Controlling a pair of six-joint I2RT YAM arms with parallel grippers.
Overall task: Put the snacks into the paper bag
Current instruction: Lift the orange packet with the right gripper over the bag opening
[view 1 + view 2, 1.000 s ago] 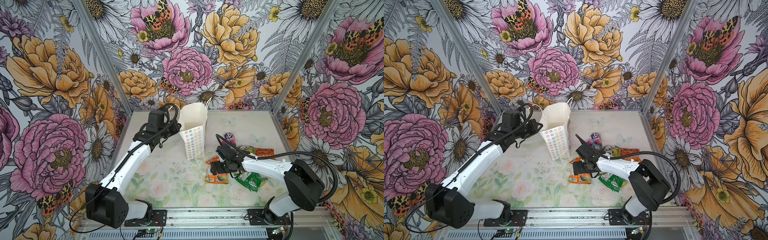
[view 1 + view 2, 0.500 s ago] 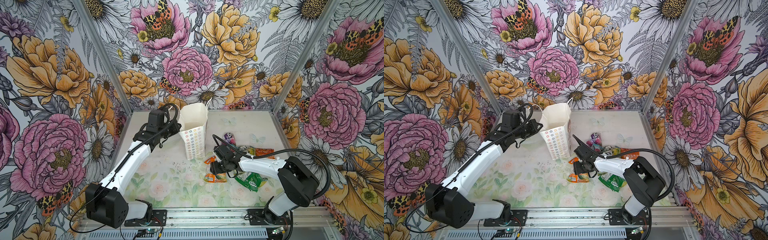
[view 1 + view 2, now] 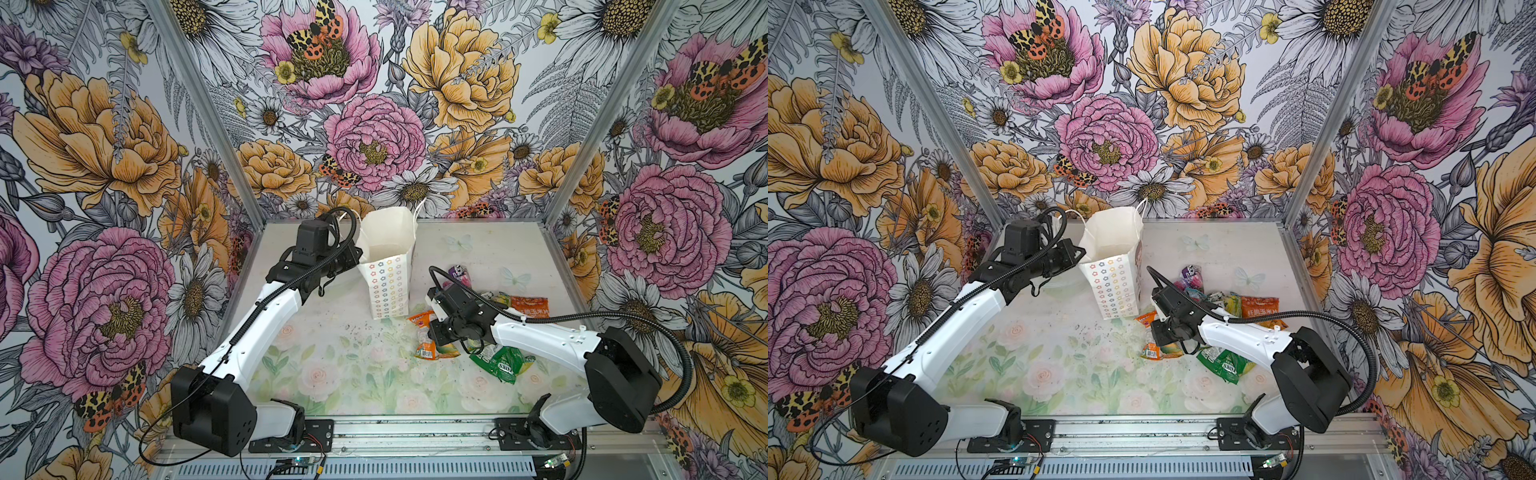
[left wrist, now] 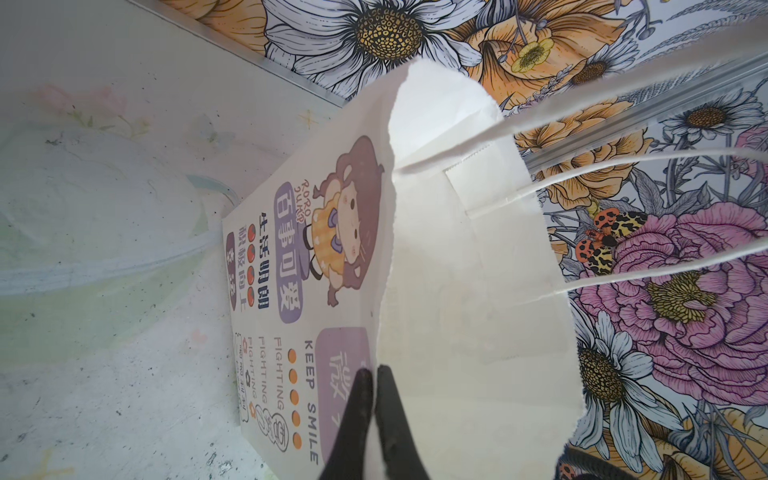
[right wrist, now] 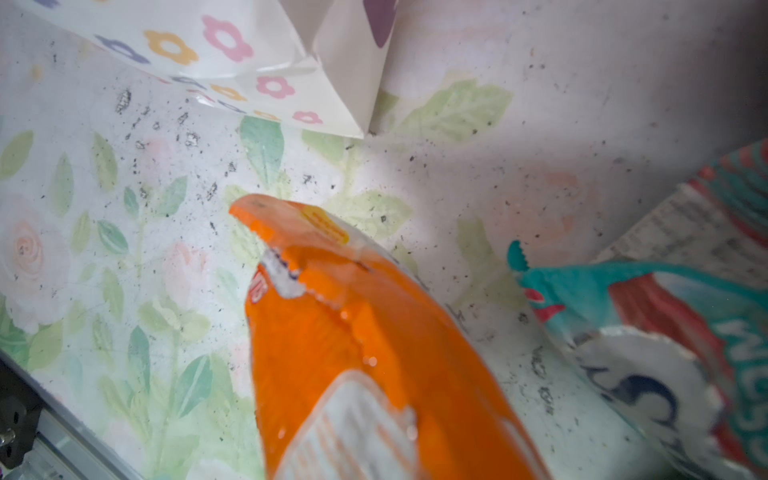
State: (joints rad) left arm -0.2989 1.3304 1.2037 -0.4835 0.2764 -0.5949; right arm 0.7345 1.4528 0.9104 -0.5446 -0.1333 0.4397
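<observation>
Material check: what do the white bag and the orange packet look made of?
The paper bag looks like matte white paper: serrated cut rim, sharp creases, a glued patch anchoring thin cord handles. Its flower-printed side shows a slight sheen, so it may be coated. The orange packet is probably thin glossy plastic film: bright highlights, crinkles and a zigzag-cut sealed end.

white paper bag (image 3: 388,286) stands upright and open toward the back; rows of coloured flower outlines on its side, a cartoon girl on its front; an orange packet (image 5: 365,345) sits near its base; green packet (image 3: 500,362), purple packet (image 3: 457,272) and a second orange packet (image 3: 530,305) lie scattered nearby
</observation>
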